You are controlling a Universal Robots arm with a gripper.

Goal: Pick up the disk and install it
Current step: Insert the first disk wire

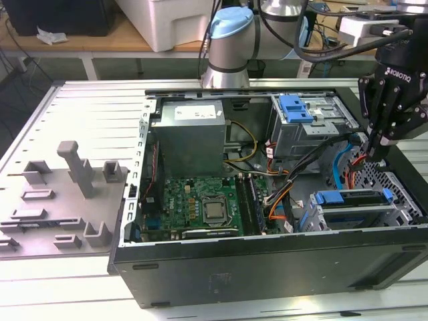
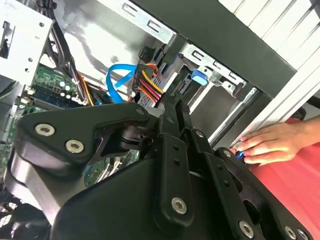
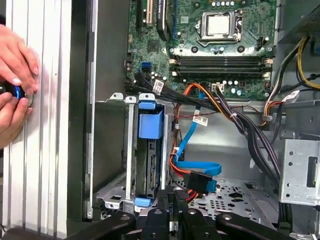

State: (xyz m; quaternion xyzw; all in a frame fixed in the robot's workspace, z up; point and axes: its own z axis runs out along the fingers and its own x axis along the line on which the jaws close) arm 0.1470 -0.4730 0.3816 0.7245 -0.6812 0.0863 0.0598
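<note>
An open computer case [image 1: 267, 271] lies on a slotted metal bench [image 1: 87, 110], with a grey moulded fixture [image 1: 60, 200] at the exterior view's left. Inside are a power supply [image 1: 190, 134], a motherboard [image 1: 194, 197] and cable bundles. A blue data cable [image 3: 195, 166] and orange-red wires crowd the space by the fingertips. A person's hand [image 2: 265, 145] rests on the bench beside the case. The disk [image 3: 151, 127] sits on edge in the drive cage [image 3: 116, 192], blue frame showing. The gripper [image 1: 382, 152] hangs beside that cage, pointing down, fingers together, a cable seemingly pinched between them.
</note>
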